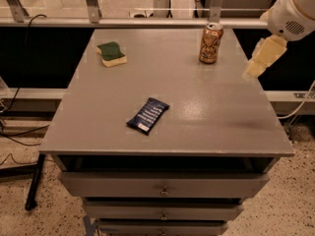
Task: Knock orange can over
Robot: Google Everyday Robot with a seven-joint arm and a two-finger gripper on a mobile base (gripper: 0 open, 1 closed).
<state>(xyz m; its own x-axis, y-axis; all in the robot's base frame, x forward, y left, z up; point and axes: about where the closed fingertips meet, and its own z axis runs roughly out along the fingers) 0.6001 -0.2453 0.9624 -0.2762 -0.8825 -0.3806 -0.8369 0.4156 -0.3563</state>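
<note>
Blurred hand (262,59) at the right edge of the table (206,112), arm (295,9) cut off top-right.

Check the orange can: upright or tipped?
Upright. The orange can stands on its base at the table far right, silver rim on top. The gripper hangs beside the right edge, apart from it.

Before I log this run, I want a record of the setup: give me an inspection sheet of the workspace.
Surface: grey table top, drawers beneath.
Job's things: orange can upright, far right corner.
Clutter: sponge far left; dark blue packet near the middle.
Gripper: gripper in the air right of the can, apart from it.
Cables: black cable left of the table.
Surroundings: metal rail behind the table; speckled floor.
</note>
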